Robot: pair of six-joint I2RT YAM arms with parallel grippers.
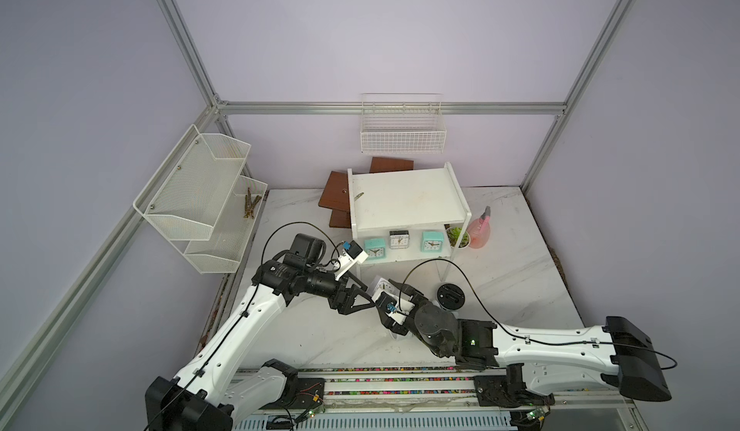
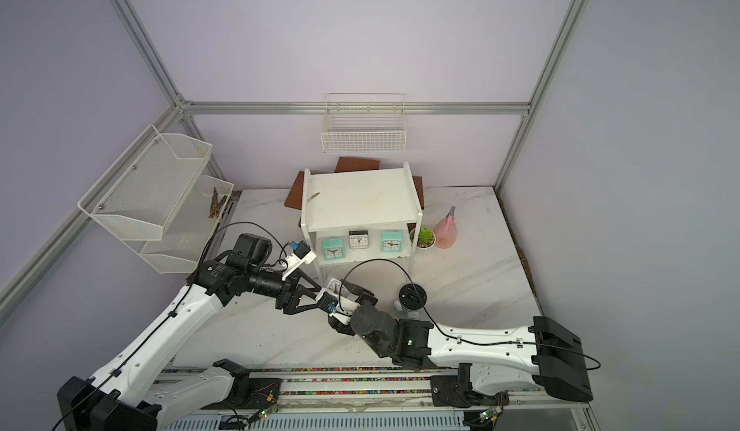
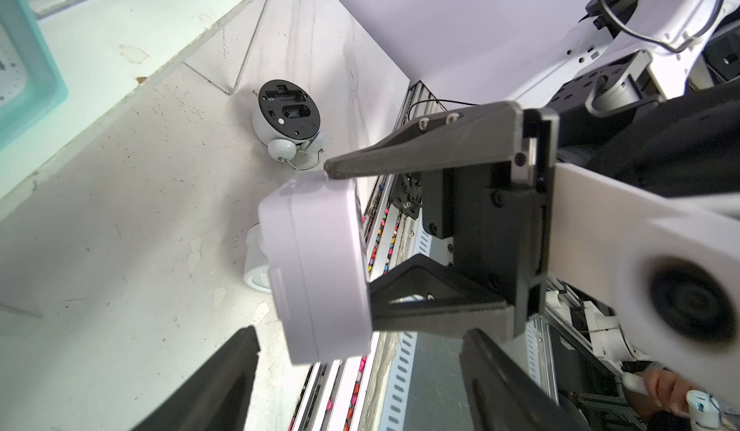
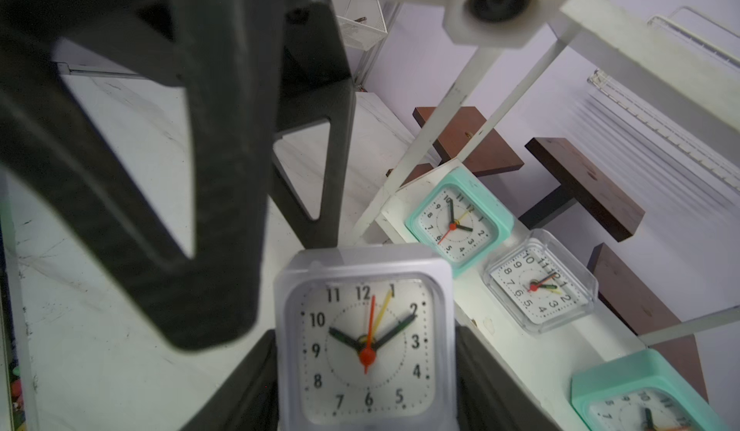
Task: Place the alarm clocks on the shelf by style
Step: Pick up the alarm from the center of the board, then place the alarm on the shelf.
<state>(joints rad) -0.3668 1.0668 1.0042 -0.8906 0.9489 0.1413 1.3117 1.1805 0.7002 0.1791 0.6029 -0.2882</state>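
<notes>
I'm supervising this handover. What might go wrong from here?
The right gripper holds the grey clock by its edges; in the left wrist view one fingertip sits at a corner, so it may slip. The open left gripper stands close around it and could knock it when retreating.

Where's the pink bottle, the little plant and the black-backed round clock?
pink bottle [image 1: 479,234], in a top view, its pink body
little plant [image 1: 457,235], in a top view, its leaves
black-backed round clock [image 1: 450,297], in a top view, its black back
</notes>
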